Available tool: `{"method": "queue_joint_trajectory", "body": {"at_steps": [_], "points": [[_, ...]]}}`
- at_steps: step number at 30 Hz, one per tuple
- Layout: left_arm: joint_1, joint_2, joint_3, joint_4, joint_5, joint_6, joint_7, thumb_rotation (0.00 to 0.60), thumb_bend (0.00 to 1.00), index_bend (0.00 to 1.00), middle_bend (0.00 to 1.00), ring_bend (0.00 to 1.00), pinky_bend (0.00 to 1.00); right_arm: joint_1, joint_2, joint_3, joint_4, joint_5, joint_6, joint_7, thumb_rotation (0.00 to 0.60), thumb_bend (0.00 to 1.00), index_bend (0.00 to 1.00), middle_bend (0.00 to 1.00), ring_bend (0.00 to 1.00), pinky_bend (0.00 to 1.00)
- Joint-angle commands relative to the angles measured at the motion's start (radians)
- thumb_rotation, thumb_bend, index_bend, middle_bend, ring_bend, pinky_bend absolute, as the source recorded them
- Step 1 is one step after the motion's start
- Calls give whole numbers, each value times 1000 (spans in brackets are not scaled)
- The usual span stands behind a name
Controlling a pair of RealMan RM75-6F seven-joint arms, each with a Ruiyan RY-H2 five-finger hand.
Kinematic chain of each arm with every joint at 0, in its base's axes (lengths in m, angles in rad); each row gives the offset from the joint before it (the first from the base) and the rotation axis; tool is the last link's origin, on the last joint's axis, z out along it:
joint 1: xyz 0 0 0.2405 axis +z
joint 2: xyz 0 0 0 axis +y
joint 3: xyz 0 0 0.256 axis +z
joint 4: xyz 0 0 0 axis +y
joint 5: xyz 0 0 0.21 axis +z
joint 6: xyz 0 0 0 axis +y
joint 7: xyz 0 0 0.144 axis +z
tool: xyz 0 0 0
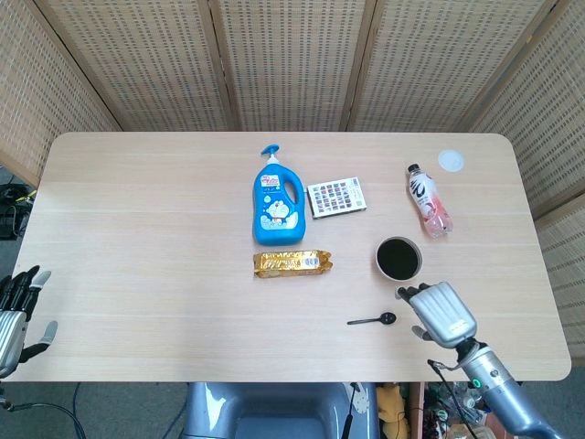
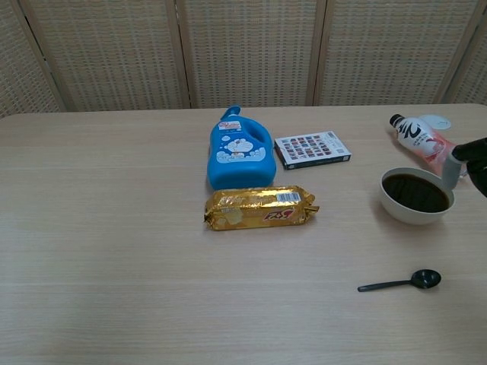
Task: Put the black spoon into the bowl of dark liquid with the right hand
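The black spoon (image 1: 373,320) (image 2: 400,283) lies flat on the table, its round end pointing right. Just behind it stands the white bowl of dark liquid (image 1: 398,259) (image 2: 416,194). My right hand (image 1: 441,313) hovers over the table just right of the spoon's round end, back of the hand up, fingers apart, holding nothing. In the chest view only its dark edge (image 2: 472,163) shows at the right border. My left hand (image 1: 16,311) hangs open off the table's front left corner.
A blue detergent bottle (image 1: 277,201) lies mid-table with a gold snack pack (image 1: 292,264) in front of it. A patterned box (image 1: 336,197) sits to its right. A pink drink bottle (image 1: 429,201) and a white lid (image 1: 450,161) lie behind the bowl.
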Motion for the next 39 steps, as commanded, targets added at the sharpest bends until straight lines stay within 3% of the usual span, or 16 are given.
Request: {"method": "queue_joint_trajectory", "body": {"at_steps": [1,5,12,39], "points": [[-3,0,-5,6,-6,-2,-3,600,416,0,0,0,0,34,-44,6,9,19,-29,-67,600,276,420,781,772,952],[-5,2,-10,11,-8,2,-7,600,416,0,0,0,0,55,-78,8,18,43,-48,-130,600,324,470,846,840,1000],[-11,13,-19,15,-15,1,-3,600,416,0,0,0,0,98,-129,11,26,103,-102,-218,600,373,497,885,881,1000],[-44,19,-32,14,-17,-19,8,600,416,0,0,0,0,243,-336,-21,136,358,-175,-515,600,424,547,908,912,1000]]}}
